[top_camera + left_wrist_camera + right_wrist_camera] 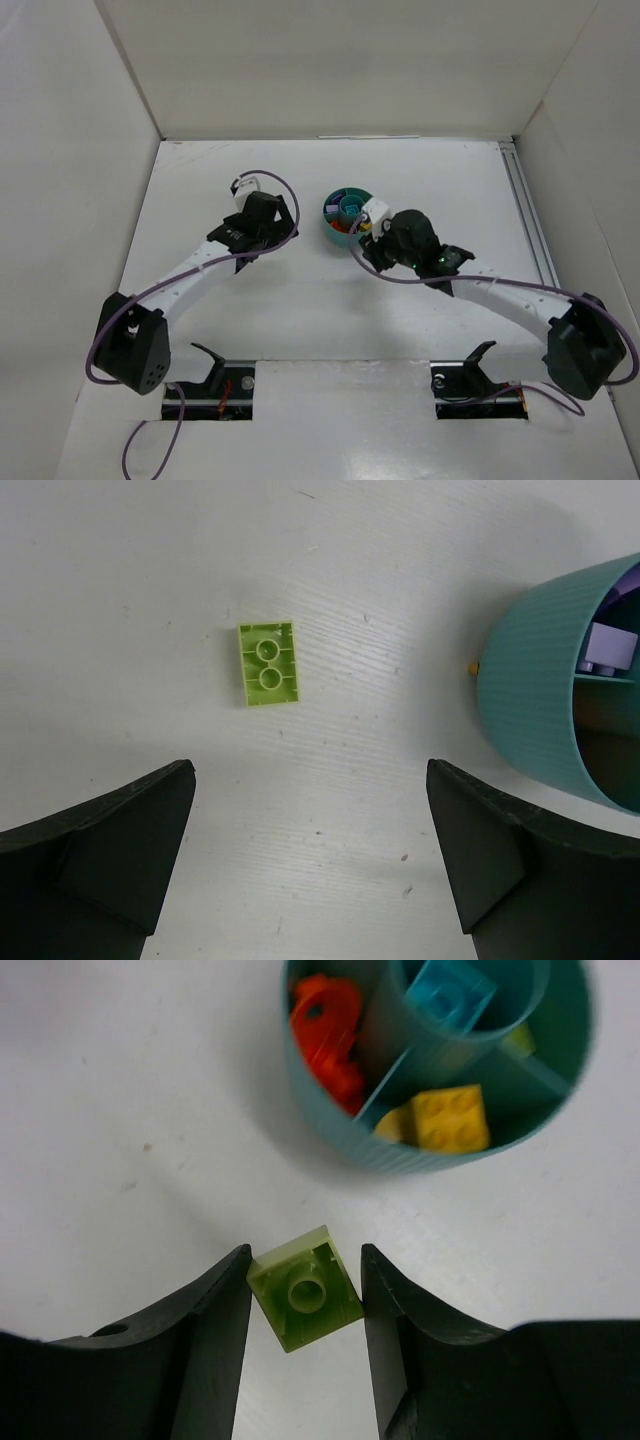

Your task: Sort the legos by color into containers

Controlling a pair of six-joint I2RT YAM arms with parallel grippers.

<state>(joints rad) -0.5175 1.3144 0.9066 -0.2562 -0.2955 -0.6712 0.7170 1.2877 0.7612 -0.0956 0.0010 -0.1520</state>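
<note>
Near the dish (420,1163), the right pincer (305,1265) clasps a tilted lime lego (305,1302).

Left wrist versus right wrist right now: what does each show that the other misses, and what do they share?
Left wrist only: a loose lime brick lying underside up on the table, ahead of the open left gripper, and a purple brick inside the teal dish.
Right wrist only: the right gripper closed on a second lime brick; orange bricks, a teal-blue brick in the centre cup, and a yellow brick.
Both: the teal dish on the table.
</note>
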